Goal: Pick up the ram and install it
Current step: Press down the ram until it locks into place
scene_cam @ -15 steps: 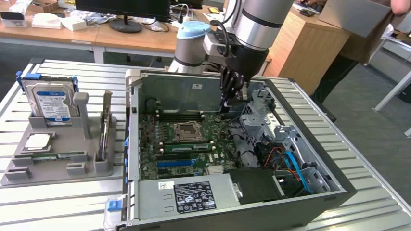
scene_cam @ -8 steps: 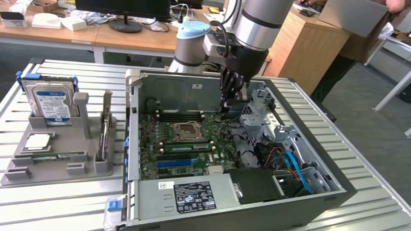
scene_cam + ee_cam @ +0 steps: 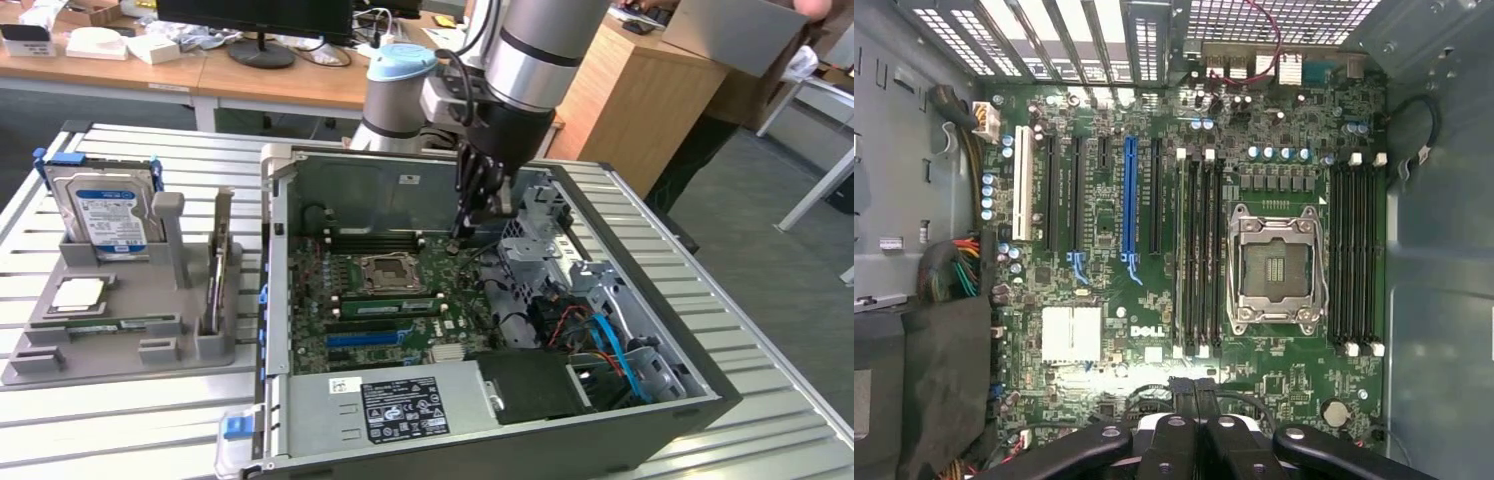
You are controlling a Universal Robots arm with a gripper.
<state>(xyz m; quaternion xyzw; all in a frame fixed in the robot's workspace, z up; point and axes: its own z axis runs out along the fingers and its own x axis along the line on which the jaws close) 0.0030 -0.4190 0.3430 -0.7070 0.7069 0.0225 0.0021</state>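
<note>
Hand (image 3: 1194,398): matte black fingers are pressing flat together; in the exterior view the hand (image 3: 467,228) is hanging just to that view's right of the socket, over the board.
Socket (image 3: 1274,265): one square frame of silvery metal is ringing a dark centre on the green motherboard (image 3: 1104,300).
Ram (image 3: 114,322): one long, thin green stick is lying flat in the grey holder, well apart from the socket (image 3: 387,270), to the exterior view's left of it.
Second stick (image 3: 387,307): one more of the same narrow green shape is sitting among the slots just on the camera's side of the socket.
Slots: two banks of long dark slots are flanking the socket, one bank on each side; farther from it, one blue slot (image 3: 1131,195) and one white slot (image 3: 1022,185) are running parallel.
Holder (image 3: 80,355): one blocky grey plastic tray is carrying one boxy blue-labelled hard drive (image 3: 114,215), standing upright, and one flat square silver chip (image 3: 78,292).
Case (image 3: 387,190): one grey sheet-metal box is lying open around the socket.
Tabletop (image 3: 134,420): ribbed metal slats are carrying the case and the holder.
</note>
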